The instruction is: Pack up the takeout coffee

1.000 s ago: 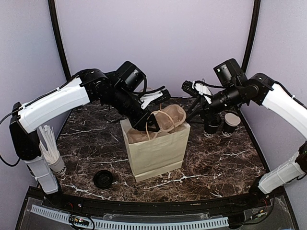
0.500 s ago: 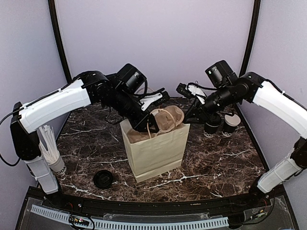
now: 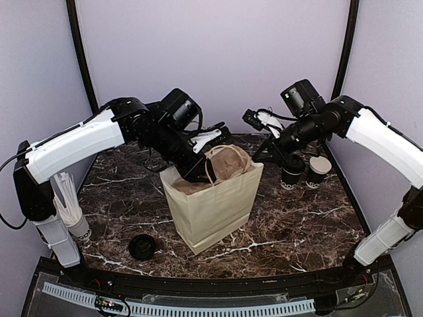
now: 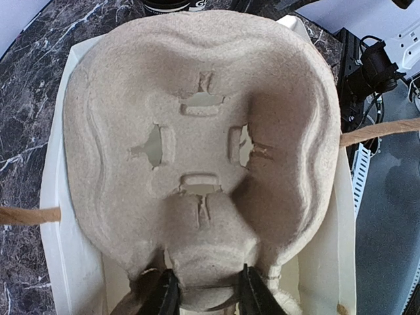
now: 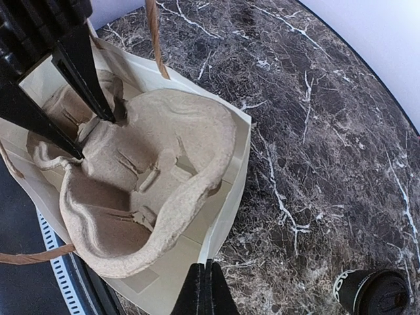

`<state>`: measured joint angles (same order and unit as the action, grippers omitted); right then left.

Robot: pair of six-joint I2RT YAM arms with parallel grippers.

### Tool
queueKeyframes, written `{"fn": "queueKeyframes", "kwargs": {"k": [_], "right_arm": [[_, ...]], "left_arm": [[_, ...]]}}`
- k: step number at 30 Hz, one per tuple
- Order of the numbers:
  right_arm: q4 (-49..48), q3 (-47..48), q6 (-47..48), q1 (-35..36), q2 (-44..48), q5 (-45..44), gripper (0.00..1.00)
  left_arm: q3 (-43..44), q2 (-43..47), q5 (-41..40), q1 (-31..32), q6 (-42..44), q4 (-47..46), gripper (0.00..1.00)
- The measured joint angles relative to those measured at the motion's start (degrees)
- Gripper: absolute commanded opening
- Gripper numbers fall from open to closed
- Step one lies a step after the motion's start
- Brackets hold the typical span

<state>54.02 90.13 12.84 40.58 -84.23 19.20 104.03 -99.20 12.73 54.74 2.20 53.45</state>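
**Packing the takeout coffee, early stage: the carrier is held at the bag mouth and the cup is not yet packed.**

The pulp cup carrier point(image 4: 197, 131) is clamped at its narrow middle by the left gripper point(image 4: 205, 295) and is held tilted in the mouth of the paper bag point(image 3: 211, 211). The right gripper point(image 5: 205, 289) is pressed fully shut at the bag's rim; whether paper is pinched cannot be told. The takeout coffee point(image 3: 291, 175) is left standing on the table point(image 3: 297, 224) to the right of the bag, just beside a lidless cup point(image 3: 318, 170). Seating the carrier and loading the cup are judged to remain. The grip on the carrier's middle is shown plainly by both wrist views. Both cups together are shown only by the top view.
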Motion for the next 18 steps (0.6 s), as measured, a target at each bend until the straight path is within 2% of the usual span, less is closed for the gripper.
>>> {"fn": "queueKeyframes", "kwargs": {"k": [9, 18], "right_arm": [[-0.9, 0.0, -2.4, 0.0, 0.0, -1.3, 0.00], [-1.8, -0.6, -3.6, -0.7, 0.3, -1.0, 0.00]], "left_arm": [[0.6, -0.5, -1.6, 0.3, -1.1, 1.8, 0.14], [1.7, -4.6, -3.6, 0.7, -1.2, 4.6, 0.13]]}}
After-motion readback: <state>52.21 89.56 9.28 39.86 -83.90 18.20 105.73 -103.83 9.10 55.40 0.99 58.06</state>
